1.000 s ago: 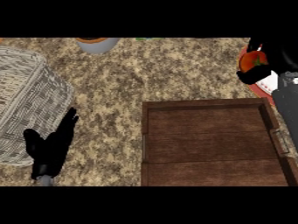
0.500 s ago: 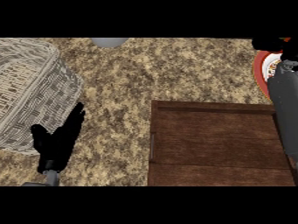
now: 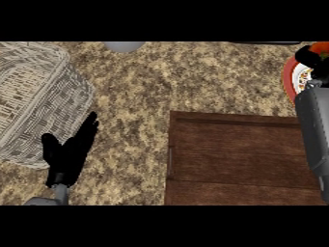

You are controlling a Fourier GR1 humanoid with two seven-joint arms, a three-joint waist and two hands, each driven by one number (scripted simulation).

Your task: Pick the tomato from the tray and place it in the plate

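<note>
A brown wooden tray (image 3: 231, 164) lies at the lower right of the counter, its inside bare. At the right edge shows a slice of a plate (image 3: 291, 77) with a red rim and white centre. My right hand (image 3: 323, 61) hangs over that plate at the top right corner, black fingers curled round a red tomato (image 3: 328, 47) of which only a bit shows. The grey right forearm (image 3: 325, 140) covers the tray's right side. My left hand (image 3: 71, 152) rests open on the counter at the lower left, fingers pointing up.
A large wicker basket (image 3: 24, 96) fills the left side, next to my left hand. A pale grey round object (image 3: 124, 46) peeks in at the top edge. Speckled counter lies between basket and tray.
The view has shifted, so tray, basket and left hand sit further right. My right hand with the tomato has moved up toward the top right corner above the plate.
</note>
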